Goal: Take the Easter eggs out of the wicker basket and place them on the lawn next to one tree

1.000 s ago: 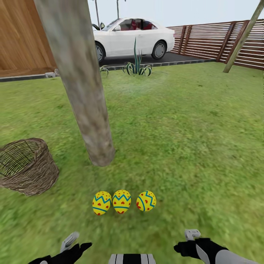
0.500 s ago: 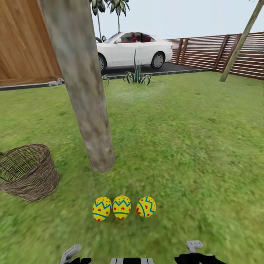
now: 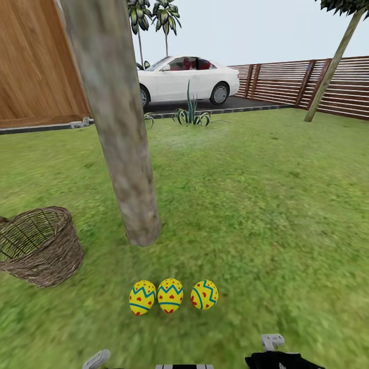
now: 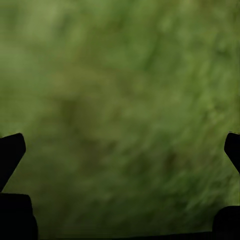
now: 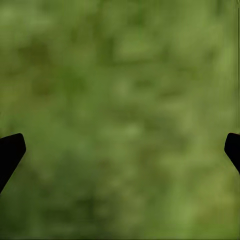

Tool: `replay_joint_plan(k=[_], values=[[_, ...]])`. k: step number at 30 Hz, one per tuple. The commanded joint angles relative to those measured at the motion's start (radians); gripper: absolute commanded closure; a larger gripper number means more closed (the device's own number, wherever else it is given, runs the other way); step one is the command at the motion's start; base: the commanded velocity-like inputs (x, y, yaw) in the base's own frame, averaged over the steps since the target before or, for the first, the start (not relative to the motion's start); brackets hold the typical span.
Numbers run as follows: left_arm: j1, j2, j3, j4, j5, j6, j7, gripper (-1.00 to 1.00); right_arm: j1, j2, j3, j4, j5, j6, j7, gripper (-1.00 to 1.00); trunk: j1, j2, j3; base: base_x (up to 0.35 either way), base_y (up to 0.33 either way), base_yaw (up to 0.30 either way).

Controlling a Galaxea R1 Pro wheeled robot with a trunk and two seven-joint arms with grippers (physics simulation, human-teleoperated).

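Eggs, three yellow w/ blue zigzags & red dots (image 3: 169,295), lie on green lawn (image 3: 266,205) ahead of my claws, beside grey-brown trunk (image 3: 123,154). Smooth, light, prob. slippery: pinch at widest middle. Both claws (image 4: 120,150) (image 5: 120,150) spread wide, empty.

The left gripper (image 4: 120,150) has its fingers spread wide, holding nothing. The right gripper (image 5: 120,145) likewise gapes empty, its arm low at five o'clock
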Motion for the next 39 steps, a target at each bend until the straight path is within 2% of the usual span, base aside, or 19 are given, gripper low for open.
replay_joint_plan(k=[1,5,13,24,30,39], values=[[0.005,0.001,-0.005,-0.002,0.004,0.002,0.0,-1.0,-0.001,-0.001,-0.004,-0.002,0.008,0.004,0.003,-1.0,0.0,0.0,-0.001,0.0,0.0,0.0],[0.025,0.001,-0.005,-0.001,0.001,0.007,-0.001,-1.0,0.001,-0.001,0.0,0.0,0.012,0.007,0.004,-1.0,0.0,0.0,-0.001,0.0,0.0,0.0],[0.028,0.003,-0.004,-0.001,0.001,0.007,-0.001,-1.0,0.009,0.005,0.0,0.003,0.012,0.005,0.0,-1.0,0.0,0.0,-0.001,0.0,0.0,0.0],[0.028,0.007,-0.002,-0.001,0.002,0.009,-0.006,-1.0,0.009,0.005,0.0,0.003,0.011,0.006,-0.002,-1.0,-0.005,0.002,0.042,0.0,0.0,0.0],[0.028,0.011,0.027,-0.001,0.002,0.009,-0.006,-1.0,0.011,0.003,0.0,0.005,0.009,0.006,-0.003,-1.0,-0.008,0.005,0.065,0.0,0.0,0.0],[0.028,0.018,0.036,0.002,-0.001,0.009,-0.002,-1.0,0.016,0.0,0.0,0.021,0.008,0.001,-0.007,-1.0,-0.043,0.068,0.093,0.0,0.0,0.0]])
